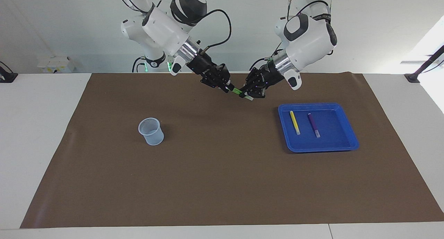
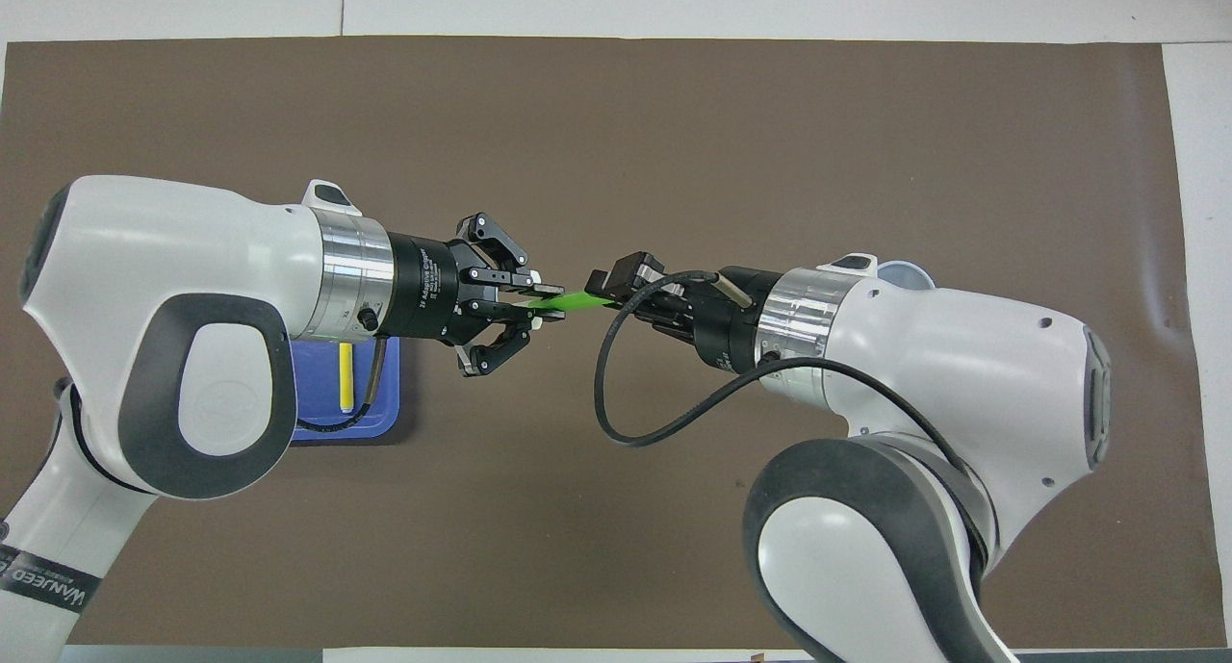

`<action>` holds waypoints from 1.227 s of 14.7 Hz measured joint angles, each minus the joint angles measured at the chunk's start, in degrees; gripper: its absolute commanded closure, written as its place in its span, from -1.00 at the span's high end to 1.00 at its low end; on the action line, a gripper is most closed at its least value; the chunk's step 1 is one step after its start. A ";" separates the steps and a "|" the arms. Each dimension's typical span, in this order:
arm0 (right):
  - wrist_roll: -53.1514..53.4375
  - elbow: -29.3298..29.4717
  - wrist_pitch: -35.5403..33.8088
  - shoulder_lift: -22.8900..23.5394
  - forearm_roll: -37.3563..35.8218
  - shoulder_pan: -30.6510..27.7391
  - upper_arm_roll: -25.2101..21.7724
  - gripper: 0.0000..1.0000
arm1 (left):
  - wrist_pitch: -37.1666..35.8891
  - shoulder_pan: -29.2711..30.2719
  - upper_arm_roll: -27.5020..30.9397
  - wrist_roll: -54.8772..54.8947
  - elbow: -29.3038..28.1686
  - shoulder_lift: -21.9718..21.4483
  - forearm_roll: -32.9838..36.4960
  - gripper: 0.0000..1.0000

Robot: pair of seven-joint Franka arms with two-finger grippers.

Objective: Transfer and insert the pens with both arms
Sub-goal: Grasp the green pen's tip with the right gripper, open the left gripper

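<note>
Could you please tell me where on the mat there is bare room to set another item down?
The brown mat lies bare between the cup and the blue tray, and all along its edge farthest from the robots. It is crowded nearest the robots, where the left pincer grips the green pen in the air and the right pincer is closing on it.

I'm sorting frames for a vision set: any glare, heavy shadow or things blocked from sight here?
Facing view: bright wash at the edge by the left arm's end, soft shadows under the cup and blue tray. Overhead view: even light, but the arms cover most of the tray and cup; only the yellow pen shows there.
</note>
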 measured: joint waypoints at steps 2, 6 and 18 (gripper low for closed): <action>0.00 0.04 0.00 0.01 0.00 -0.04 0.00 -1.00 | 0.12 -0.01 -0.01 -0.01 -0.01 -0.01 -0.07 -1.00; -0.01 0.06 0.00 0.01 0.00 -0.08 -0.01 -1.00 | 0.24 -0.01 -0.02 -0.01 -0.06 -0.02 -0.32 -1.00; -0.16 0.04 -0.09 0.01 -0.27 -0.14 -0.01 -1.00 | 1.34 -0.11 -0.67 -0.45 -0.17 -0.52 -0.85 1.00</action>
